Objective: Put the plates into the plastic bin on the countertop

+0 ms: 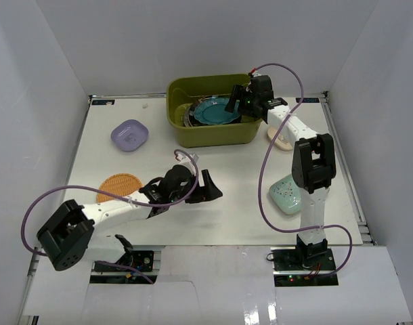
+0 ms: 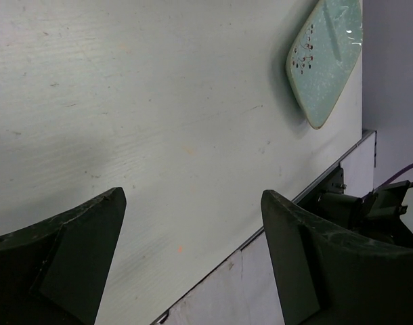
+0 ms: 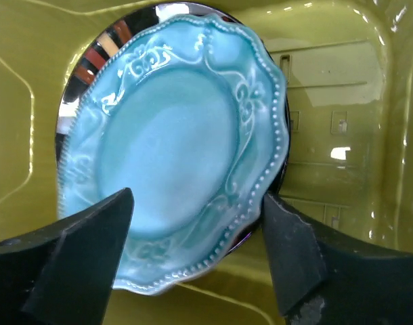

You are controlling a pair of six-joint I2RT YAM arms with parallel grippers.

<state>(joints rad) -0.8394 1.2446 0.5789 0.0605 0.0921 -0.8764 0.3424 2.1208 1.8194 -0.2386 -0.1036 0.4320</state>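
The teal plate (image 3: pixel 172 149) is lying face up on top of a stack inside the green bin (image 1: pixel 193 135), its beaded, scalloped edge overhanging a dark glossy rim and a sliver of red beneath. The stack is sitting toward one end of the bin, leaving bare slatted floor showing between the plate's edge and the bin wall in the right wrist view. The bin is standing at the far edge of the desk (image 1: pixel 247 217), about midway along it.

The right pincer (image 3: pixel 196 200) is hanging over the bin with its jaws spread wide, one on each side of the teal plate's edge, released and gripping nothing.

A cream plate (image 1: pixel 281 141) is lying just beside the bin's right end, partly hidden by the right arm. A mint plate (image 1: pixel 286 194) is resting near the right edge of the desk. A lavender plate (image 1: pixel 130 135) is sitting toward the far left corner, well apart from the bin. An orange plate (image 1: pixel 118 184) is lying near the left edge, partly under the left arm.

The left pincer (image 2: pixel 193 196) is hovering over the open middle of the desk, jaws wide apart and holding nothing, with bare surface all around it.
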